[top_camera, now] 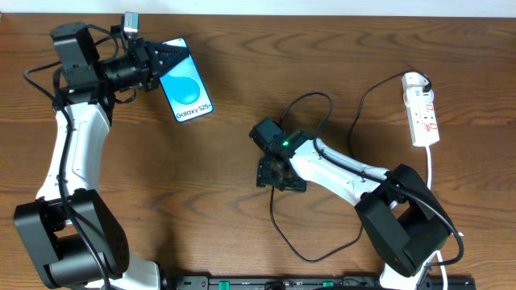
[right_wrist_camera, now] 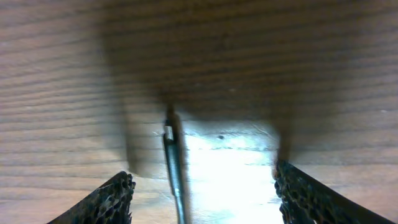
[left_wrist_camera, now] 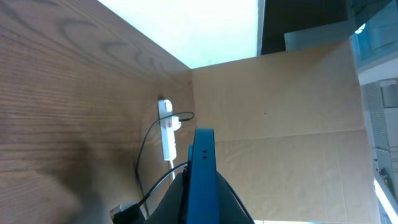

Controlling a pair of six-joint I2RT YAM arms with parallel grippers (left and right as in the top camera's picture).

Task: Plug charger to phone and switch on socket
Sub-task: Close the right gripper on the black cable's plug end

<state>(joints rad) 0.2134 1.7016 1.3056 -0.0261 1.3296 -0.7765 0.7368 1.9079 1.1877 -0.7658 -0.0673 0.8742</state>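
Note:
My left gripper (top_camera: 161, 58) is shut on the top end of the phone (top_camera: 187, 82), whose light blue "Galaxy S25+" screen faces up at the back left. In the left wrist view the phone (left_wrist_camera: 203, 168) stands edge-on between the fingers (left_wrist_camera: 204, 208). My right gripper (top_camera: 278, 173) points down at the table's middle, open. In the right wrist view the charger's black plug tip (right_wrist_camera: 170, 134) lies on the wood between the open fingers (right_wrist_camera: 202, 186), nearer the left one. The black cable (top_camera: 272, 211) loops across the table. The white socket strip (top_camera: 422, 109) lies at the far right.
The strip's white cord (top_camera: 432, 173) runs toward the front by the right arm's base. The strip also shows in the left wrist view (left_wrist_camera: 166, 134), with a cardboard wall (left_wrist_camera: 280, 124) beyond the table edge.

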